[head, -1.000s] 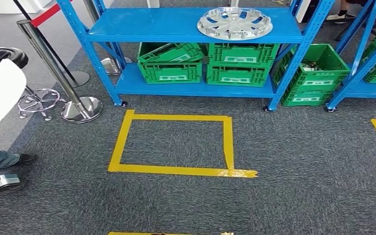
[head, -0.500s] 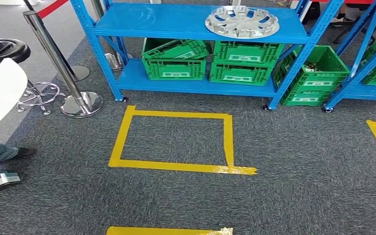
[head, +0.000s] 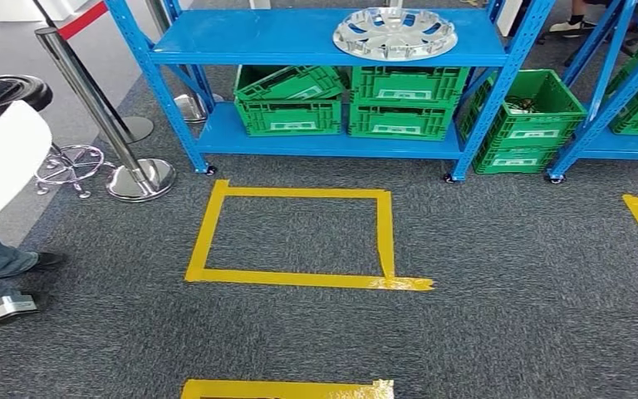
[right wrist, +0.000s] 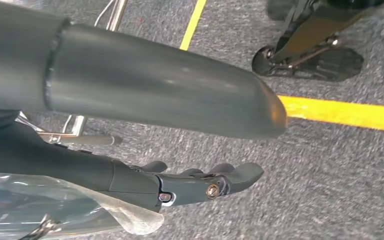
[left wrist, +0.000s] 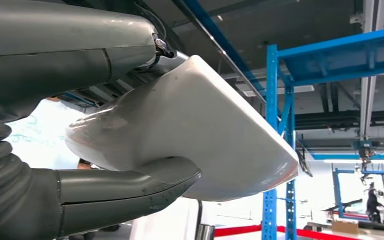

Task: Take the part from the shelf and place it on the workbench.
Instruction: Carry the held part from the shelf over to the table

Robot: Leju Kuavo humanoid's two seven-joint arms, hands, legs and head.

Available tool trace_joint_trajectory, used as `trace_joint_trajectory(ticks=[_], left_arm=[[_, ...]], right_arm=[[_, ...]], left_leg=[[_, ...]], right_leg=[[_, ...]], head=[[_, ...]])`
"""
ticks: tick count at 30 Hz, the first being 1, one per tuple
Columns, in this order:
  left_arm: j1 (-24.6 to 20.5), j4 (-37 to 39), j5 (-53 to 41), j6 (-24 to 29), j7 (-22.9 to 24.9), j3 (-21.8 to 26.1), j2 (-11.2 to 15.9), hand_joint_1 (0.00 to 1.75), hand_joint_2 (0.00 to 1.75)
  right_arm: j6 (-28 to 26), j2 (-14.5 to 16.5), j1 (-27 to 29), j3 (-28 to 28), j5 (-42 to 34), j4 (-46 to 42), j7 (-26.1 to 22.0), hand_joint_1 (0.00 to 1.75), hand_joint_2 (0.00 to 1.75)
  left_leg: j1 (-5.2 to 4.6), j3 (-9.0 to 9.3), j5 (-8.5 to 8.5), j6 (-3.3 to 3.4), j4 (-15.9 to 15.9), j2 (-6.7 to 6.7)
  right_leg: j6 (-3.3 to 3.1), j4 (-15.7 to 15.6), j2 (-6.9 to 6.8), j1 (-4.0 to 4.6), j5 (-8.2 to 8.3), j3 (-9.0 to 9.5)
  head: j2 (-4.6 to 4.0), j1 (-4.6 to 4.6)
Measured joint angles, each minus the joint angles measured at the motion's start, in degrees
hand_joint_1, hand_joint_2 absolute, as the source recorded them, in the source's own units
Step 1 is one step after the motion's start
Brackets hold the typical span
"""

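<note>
My left hand (left wrist: 95,195) grips a white, smooth, curved part (left wrist: 195,130), thumb on one face and fingers on the other. In the head view the same white part (head: 0,162) juts in at the left edge and covers the hand holding it. My right hand (right wrist: 145,85) hangs over the grey carpet with its thumb and darker fingers (right wrist: 205,182) apart and nothing between them. A clear plastic piece lies beside its wrist.
A blue shelf (head: 299,37) stands ahead with a silver hubcap (head: 395,33) on top and green crates (head: 287,104) below. A second blue rack (head: 623,75) is at right. A chrome stanchion (head: 137,179), a black stool (head: 4,87) and a person's leg (head: 0,262) are at left. A yellow tape square (head: 295,278) marks the carpet.
The whole head picture has shifted slightly, first right and up, then back left, so the camera moved. The white part stays at the left edge.
</note>
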Motion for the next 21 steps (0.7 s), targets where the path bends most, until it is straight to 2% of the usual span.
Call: trace_joint_trajectory(ticks=[1,2,4,5,6,10,15,21], left_arm=[[-0.02,0.04,0.01,-0.04,-0.01,-0.16,0.0,1.75,1.75],[-0.08,0.08,0.01,-0.05,-0.01,-0.29,0.0,1.75,1.75],[-0.28,0.11,0.03,-0.06,0.0,-0.44,0.01,1.75,1.75],[-0.41,0.11,0.04,-0.05,0.01,-0.47,0.01,1.75,1.75],[-0.51,0.12,0.06,-0.04,0.0,-0.5,0.01,1.75,1.75],[-0.61,0.16,0.1,0.03,0.0,-0.58,-0.01,1.75,1.75],[-0.68,0.19,0.0,0.05,0.0,-0.61,0.0,1.75,1.75],[-0.78,0.23,-0.14,0.03,0.24,-0.61,0.0,1.75,1.75]], right_arm=[[-0.01,0.0,0.01,0.0,0.05,0.0,0.02,0.0,0.0],[-0.02,0.01,0.0,0.0,0.09,0.0,0.03,0.0,0.0],[-0.02,0.01,-0.05,0.0,0.14,0.0,0.04,0.0,0.0],[-0.02,0.01,-0.1,0.0,0.15,0.0,0.04,0.0,0.0],[-0.03,0.0,-0.15,0.0,0.16,0.0,0.04,0.0,0.0],[-0.06,-0.02,-0.13,0.02,0.28,0.0,0.09,0.0,0.0],[-0.28,-0.02,-0.11,0.02,0.71,0.0,0.44,0.0,0.0],[-1.41,-0.02,-0.12,0.02,1.07,0.0,1.14,0.0,0.0]], left_leg=[[0.0,0.62,0.65,0.04,-0.45,0.0],[0.0,2.3,2.2,0.17,-3.13,0.0],[-0.1,6.68,5.14,0.62,-11.11,0.01],[-0.19,8.09,5.83,0.91,-13.96,0.0],[-0.26,8.74,5.99,1.16,-15.59,-0.02],[-0.5,8.47,6.12,1.51,-16.06,-0.09],[-0.71,8.21,6.35,1.9,-16.0,-0.08],[-0.8,8.01,6.46,2.11,-15.97,-0.07]], right_leg=[[0.02,0.1,0.01,0.05,0.08,-0.18],[0.06,0.22,0.01,0.07,0.14,-0.3],[0.25,0.59,0.03,0.22,0.17,-0.52],[0.44,0.77,0.04,0.33,0.22,-0.73],[0.61,0.99,0.05,0.46,0.19,-1.0],[0.39,1.1,0.04,0.46,0.41,-1.53],[1.23,0.68,0.11,0.24,0.94,-1.56],[1.56,0.58,0.11,0.12,1.15,-1.74]], head=[[0.0,0.01],[0.0,-0.01],[0.0,0.0],[0.0,0.02],[0.0,0.03],[0.0,0.11],[0.0,0.09],[0.0,0.08]])
